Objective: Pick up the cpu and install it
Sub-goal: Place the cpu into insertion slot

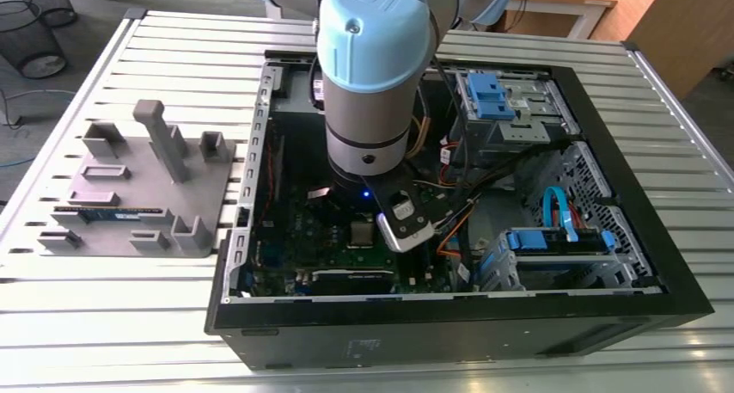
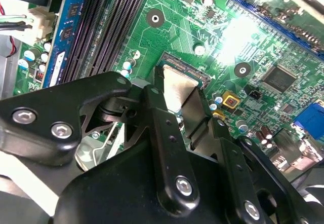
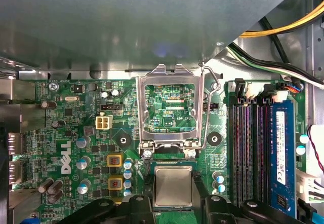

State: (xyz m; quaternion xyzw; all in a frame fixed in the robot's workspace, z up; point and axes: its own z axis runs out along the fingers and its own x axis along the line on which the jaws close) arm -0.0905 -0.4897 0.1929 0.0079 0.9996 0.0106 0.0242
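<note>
Gripper (image 3: 173,196) clamps the cpu (image 3: 173,183) by opposite edges, level over the circuit board (image 3: 76,133). The metal frame (image 3: 169,105) is hinged open to admit it. Exterior view: grey holder (image 1: 132,195) at gripper's 9 o'clock.

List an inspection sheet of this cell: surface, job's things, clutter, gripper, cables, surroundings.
Surface: slatted metal table, open case on it.
Job's things: cpu at the socket, beside the open frame; seating cannot be told.
Clutter: grey holder with memory stick, on the exterior view's left of the case.
Gripper: gripper inside the case, jaws shut on the cpu's sides.
Cables: yellow cable by the memory slots; blue cable by the drive bay.
Surroundings: wire basket, wooden furniture.
</note>
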